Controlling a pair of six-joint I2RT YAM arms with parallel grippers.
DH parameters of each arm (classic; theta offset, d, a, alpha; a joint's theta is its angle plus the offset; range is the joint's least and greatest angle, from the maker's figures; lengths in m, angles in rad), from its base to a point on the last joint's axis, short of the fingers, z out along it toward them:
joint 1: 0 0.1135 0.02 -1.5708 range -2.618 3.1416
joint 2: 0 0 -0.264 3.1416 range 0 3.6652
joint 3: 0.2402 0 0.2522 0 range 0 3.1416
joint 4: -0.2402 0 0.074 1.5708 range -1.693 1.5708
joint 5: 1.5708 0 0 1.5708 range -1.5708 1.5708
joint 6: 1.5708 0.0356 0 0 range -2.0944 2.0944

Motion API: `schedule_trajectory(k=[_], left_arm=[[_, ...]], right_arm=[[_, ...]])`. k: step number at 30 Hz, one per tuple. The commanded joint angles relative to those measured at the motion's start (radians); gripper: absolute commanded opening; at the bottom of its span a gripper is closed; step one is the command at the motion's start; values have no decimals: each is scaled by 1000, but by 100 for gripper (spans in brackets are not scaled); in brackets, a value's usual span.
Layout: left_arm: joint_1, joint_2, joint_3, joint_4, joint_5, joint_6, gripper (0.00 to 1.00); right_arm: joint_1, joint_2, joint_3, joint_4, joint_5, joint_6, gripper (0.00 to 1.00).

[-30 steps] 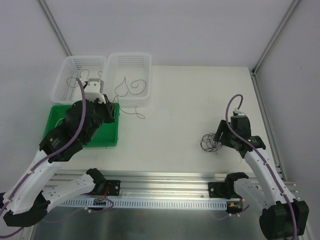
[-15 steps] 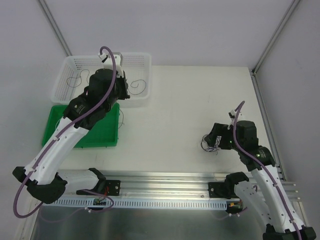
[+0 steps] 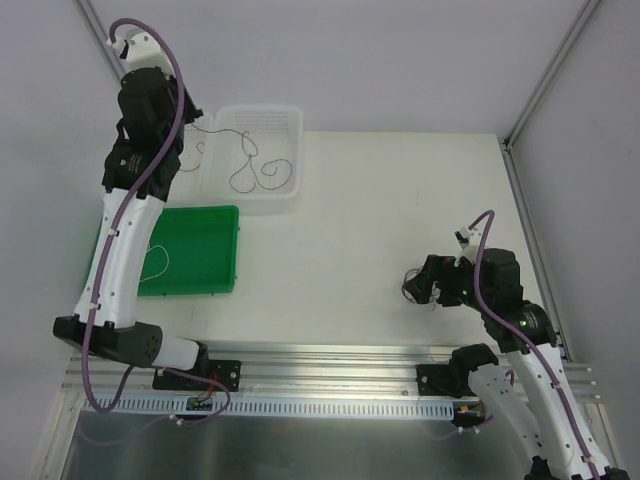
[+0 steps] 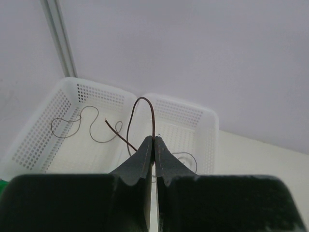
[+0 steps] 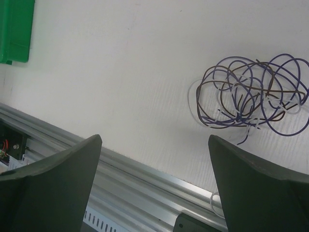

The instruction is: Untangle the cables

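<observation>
**Left wrist view.** The left gripper [image 4: 154, 141] is closed, and its tips pinch a brown cable [image 4: 143, 99] at frame centre. The cable arcs up from the tips, and its free end drops to the left. Behind it you see two white baskets side by side. The left basket [image 4: 34, 140] holds one thin cable [image 4: 79, 118]. The right basket [image 4: 205, 121] holds another [image 4: 186, 155], partly hidden by the gripper.

**Right wrist view.** The right gripper [image 5: 154, 140] stands wide open and holds nothing. Its fingers [image 5: 48, 183] fill the lower left and lower right corners. The tangle [image 5: 251, 94] of purple, brown and white cables lies on the table [image 5: 120, 72] at the upper right, apart from both fingers. A green tray [image 5: 17, 29] shows at the upper left corner. A metal rail [image 5: 145, 176] runs along the bottom.

**Top view.** The left arm is raised at the upper left, above the baskets. From it the brown cable runs rightward to the right basket, where dark loops [image 3: 255, 175] show. The tray, at left centre, holds one pale cable [image 3: 155, 262]. The tangle lies at right centre, just left of the right gripper.
</observation>
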Motion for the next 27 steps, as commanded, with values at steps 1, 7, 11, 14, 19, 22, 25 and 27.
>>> schedule_trajectory(k=[1, 7, 11, 14, 19, 22, 25, 27], left_arm=[[73, 73, 97, 112, 60, 8, 0], [214, 179, 103, 210, 94, -56, 0], [297, 239, 37, 284, 118, -90, 0], [344, 298, 3, 328, 136, -95, 0], [409, 436, -3, 341, 152, -88, 0], [446, 490, -39, 341, 166, -116, 9], [467, 504, -96, 339, 231, -156, 17], [475, 496, -124, 341, 258, -179, 25]], right_arm=[[5, -11, 10, 9, -54, -23, 97], [10, -12, 2, 20, -76, -22, 97], [12, 1, -21, 38, -82, -23, 97], [13, 24, -21, 38, -96, -23, 97], [15, 35, -24, 37, -83, -25, 97], [15, 47, -27, 38, -71, -25, 97], [15, 57, -22, 32, -56, -25, 97], [15, 61, -21, 31, -48, -25, 97]])
